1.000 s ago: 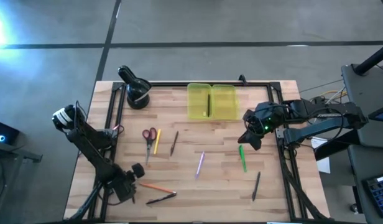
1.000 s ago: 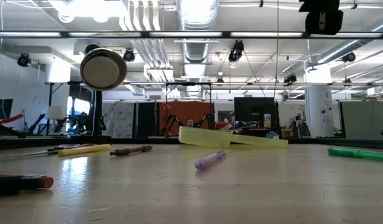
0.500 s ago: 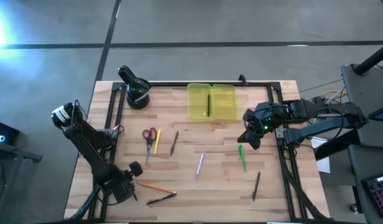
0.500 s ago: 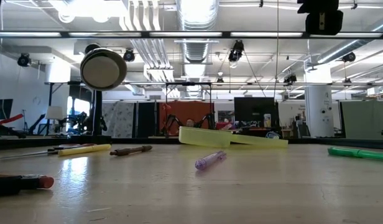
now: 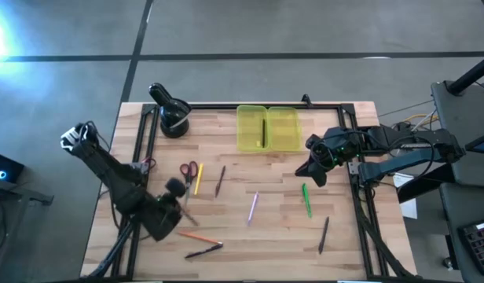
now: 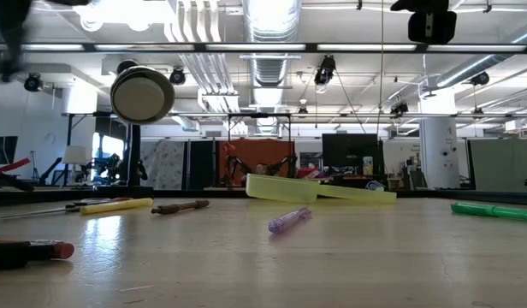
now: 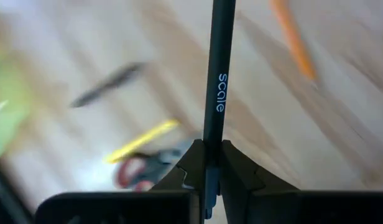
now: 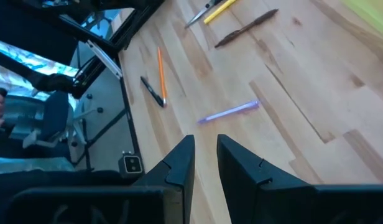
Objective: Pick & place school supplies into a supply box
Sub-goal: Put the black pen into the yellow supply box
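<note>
Your left gripper [image 7: 209, 163] pinches a thin black pen [image 7: 217, 74]; its long axis runs straight out from the fingers, over the wooden table [image 5: 344, 236]. The wrist view shows it; overhead shows it too. Your right gripper [image 5: 313, 169], slightly parted and empty, hovers beside the translucent yellow hinged box [image 5: 268, 128].

Wooden table [image 5: 344, 244]: yellow supply box [image 5: 268, 129], scissors [image 5: 188, 173], scattered pens, black holder [image 5: 174, 118].
</note>
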`<action>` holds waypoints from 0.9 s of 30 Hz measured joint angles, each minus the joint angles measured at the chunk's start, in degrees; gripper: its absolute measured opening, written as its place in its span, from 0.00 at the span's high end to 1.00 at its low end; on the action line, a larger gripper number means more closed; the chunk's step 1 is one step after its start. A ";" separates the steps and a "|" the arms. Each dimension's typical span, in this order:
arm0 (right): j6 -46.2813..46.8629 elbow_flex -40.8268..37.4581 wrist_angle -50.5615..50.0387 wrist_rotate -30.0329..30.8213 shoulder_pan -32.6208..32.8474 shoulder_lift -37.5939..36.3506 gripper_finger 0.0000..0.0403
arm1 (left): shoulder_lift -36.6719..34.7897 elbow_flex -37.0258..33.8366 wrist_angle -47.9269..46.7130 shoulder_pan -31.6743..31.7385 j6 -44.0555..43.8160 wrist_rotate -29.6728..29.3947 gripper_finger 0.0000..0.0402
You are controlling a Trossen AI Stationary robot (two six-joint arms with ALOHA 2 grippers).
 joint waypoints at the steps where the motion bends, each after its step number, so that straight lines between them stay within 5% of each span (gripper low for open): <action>1: 0.00 0.00 0.22 0.02 0.00 0.00 0.85 | -0.09 1.38 0.27 1.56 -1.38 -2.37 0.98; 11: 0.04 -0.02 2.87 2.92 0.00 0.00 0.85 | -6.90 7.37 22.26 15.57 -19.38 -21.53 0.98; 22: -2.08 -0.04 7.63 4.51 0.00 0.02 0.85 | -9.64 1.07 57.32 20.52 -25.10 -21.94 0.98; 27: -2.35 -0.04 8.22 4.53 0.01 0.02 0.85 | -8.46 -3.12 66.31 21.39 -32.59 -21.90 0.98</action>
